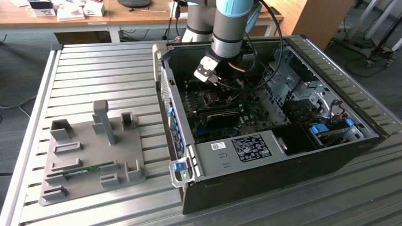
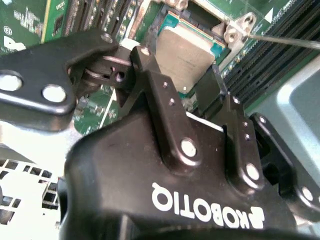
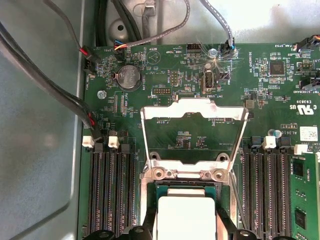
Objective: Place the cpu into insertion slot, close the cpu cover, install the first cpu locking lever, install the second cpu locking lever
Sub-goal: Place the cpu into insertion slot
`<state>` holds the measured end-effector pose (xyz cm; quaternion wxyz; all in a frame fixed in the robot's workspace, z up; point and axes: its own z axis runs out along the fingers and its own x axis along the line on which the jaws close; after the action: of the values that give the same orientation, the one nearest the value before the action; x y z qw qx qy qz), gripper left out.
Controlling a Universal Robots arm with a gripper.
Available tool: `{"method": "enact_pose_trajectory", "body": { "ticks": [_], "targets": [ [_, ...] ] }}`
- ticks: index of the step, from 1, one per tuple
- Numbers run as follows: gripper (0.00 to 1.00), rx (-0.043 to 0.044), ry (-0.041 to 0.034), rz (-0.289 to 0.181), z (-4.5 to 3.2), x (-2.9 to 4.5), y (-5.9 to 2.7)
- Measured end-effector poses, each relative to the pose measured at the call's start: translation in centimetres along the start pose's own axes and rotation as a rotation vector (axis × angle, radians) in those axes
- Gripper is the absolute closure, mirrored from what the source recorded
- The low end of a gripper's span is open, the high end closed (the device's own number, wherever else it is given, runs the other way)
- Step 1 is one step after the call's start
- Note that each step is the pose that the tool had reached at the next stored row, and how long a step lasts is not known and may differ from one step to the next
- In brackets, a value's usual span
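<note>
At the exterior view's left, a grey moulded fixture (image 1: 88,150) with upright posts and pockets lies on the ribbed metal surface (image 1: 94,70). A thin green strip (image 1: 78,173) rests in one pocket, too small to make out further. To its right lies the open black computer case (image 1: 264,179). A grey metal shroud (image 1: 242,148) inside carries white stickers whose print is too small to read. The arm reaches down into the case, and the gripper (image 1: 215,81) hangs over the green board (image 1: 232,117), hiding the socket there.

In both wrist views the black jaws press against two opposite edges of the cpu (image 2: 185,50) (image 3: 186,215), a pale matt metal square on a green rim, held at the socket. Whether it sits fully down cannot be told, and the first wrist view's edge cuts it off. The cpu cover (image 3: 195,106), a thin shiny steel frame, is swung back open from its hinge beside the cpu, with green board showing through its opening. Fine white lettering dots the board. Rows of dark memory slots (image 3: 112,190) flank the socket, and a round silvery coin cell (image 3: 128,76) sits beyond the cover.
</note>
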<state>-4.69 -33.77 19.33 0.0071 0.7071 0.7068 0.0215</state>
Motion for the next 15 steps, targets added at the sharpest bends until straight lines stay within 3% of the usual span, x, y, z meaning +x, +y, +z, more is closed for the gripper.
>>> {"method": "enact_pose_trajectory", "body": {
  "ticks": [15],
  "targets": [
    [0.46,0.0002,-0.0005,0.003,0.01,-0.01,0.00]
  ]
}}
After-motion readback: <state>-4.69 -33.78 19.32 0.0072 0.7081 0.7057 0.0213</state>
